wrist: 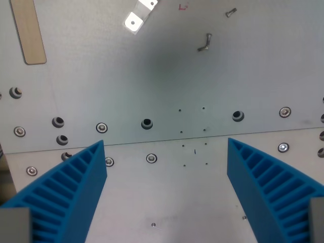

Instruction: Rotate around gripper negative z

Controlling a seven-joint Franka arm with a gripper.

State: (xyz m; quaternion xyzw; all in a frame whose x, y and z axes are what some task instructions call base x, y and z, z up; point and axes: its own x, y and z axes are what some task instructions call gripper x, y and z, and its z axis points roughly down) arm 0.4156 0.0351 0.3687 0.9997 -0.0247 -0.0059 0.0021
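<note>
Blue ribbed fingers (pixel 76 187) of the gripper (pixel 166 157) fill the near corners, spread wide apart with nothing between them, hanging above a grey metal bench (pixel 167 76) dotted with bolts and holes. Far left lies a flat wooden stick (pixel 28 30). A shiny metal bracket (pixel 139 15) sits at the far middle, and three loose screws (pixel 205 43) lie further right.

the one wrist camera looks steeply down onto the bench (pixel 167 76) from close, tool (pixel 167 152) fingers at five and seven o'clock.
</note>
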